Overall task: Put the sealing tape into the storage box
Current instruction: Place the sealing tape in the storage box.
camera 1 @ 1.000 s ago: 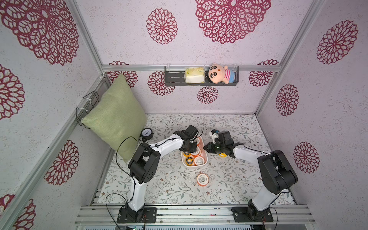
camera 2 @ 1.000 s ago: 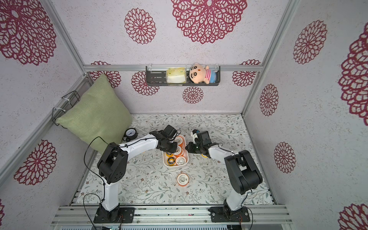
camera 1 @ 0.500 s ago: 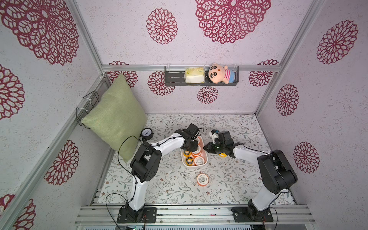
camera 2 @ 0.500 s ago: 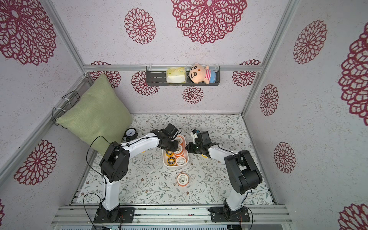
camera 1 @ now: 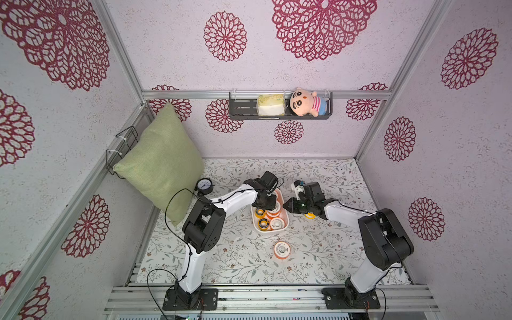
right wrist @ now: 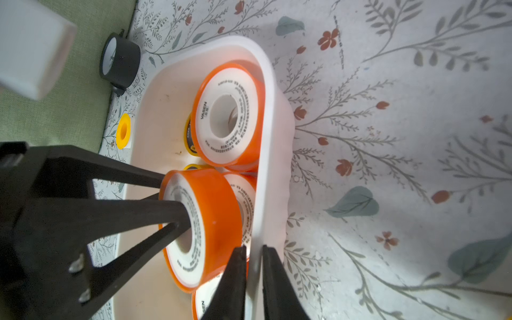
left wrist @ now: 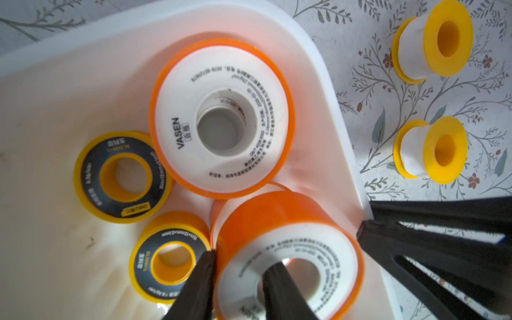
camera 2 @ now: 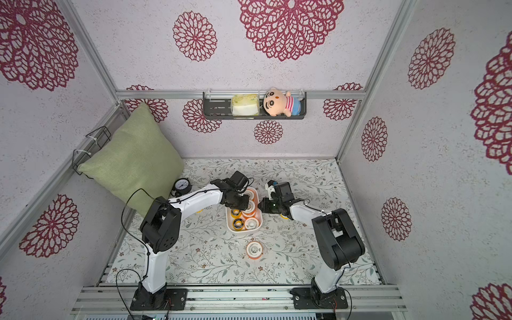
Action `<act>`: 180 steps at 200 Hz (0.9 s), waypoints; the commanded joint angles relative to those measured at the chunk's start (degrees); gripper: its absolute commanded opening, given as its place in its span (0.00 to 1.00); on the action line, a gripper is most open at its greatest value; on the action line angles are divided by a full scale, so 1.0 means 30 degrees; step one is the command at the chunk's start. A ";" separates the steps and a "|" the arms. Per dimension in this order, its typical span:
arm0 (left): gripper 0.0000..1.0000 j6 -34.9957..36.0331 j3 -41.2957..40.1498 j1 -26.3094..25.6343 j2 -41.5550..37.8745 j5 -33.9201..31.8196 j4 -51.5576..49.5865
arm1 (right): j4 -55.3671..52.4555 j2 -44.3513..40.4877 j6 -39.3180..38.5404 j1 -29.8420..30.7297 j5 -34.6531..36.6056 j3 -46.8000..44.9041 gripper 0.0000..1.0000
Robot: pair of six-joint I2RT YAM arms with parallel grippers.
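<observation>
The white storage box point(camera 1: 271, 233) point(camera 2: 243, 230) holds several spools of sealing tape. My left gripper point(left wrist: 242, 259) point(camera 1: 267, 202) is shut on an orange spool point(left wrist: 277, 216) point(right wrist: 219, 210), one finger in its hole and one outside. That spool sits tilted on other spools inside the box. My right gripper point(right wrist: 252, 249) point(camera 1: 285, 206) is shut on the box's wall point(right wrist: 267, 110). Several other orange spools point(left wrist: 177, 97) and two black-faced yellow ones point(left wrist: 91, 177) point(left wrist: 144, 266) lie in the box. One orange spool point(camera 1: 282, 249) point(camera 2: 254, 249) lies on the table in front.
Two yellow spools point(left wrist: 432, 41) point(left wrist: 432, 149) lie beside the box near the right arm, and another point(right wrist: 123, 131) lies on its far side. A black gauge point(camera 1: 204, 186) and a green pillow point(camera 1: 163, 163) stand at the left. A wall shelf point(camera 1: 243, 108) holds a plush toy.
The left wrist has shifted slightly toward the back over the box with the orange spool. The right arm has stayed still on the box's wall.
</observation>
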 commanded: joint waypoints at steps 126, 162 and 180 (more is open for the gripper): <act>0.22 0.0148 -0.0116 -0.0159 -0.0326 0.0601 0.0117 | -0.0532 0.0119 -0.0156 -0.0058 -0.0024 0.0508 0.17; 0.22 0.0035 -0.0260 -0.0188 -0.0786 0.0539 0.0038 | -0.0553 0.0109 -0.0153 -0.0050 -0.0046 0.0483 0.17; 0.24 0.0036 -0.0337 -0.0268 -0.1021 0.0391 -0.0034 | -0.0591 0.0079 -0.0156 -0.0053 -0.0030 0.0451 0.17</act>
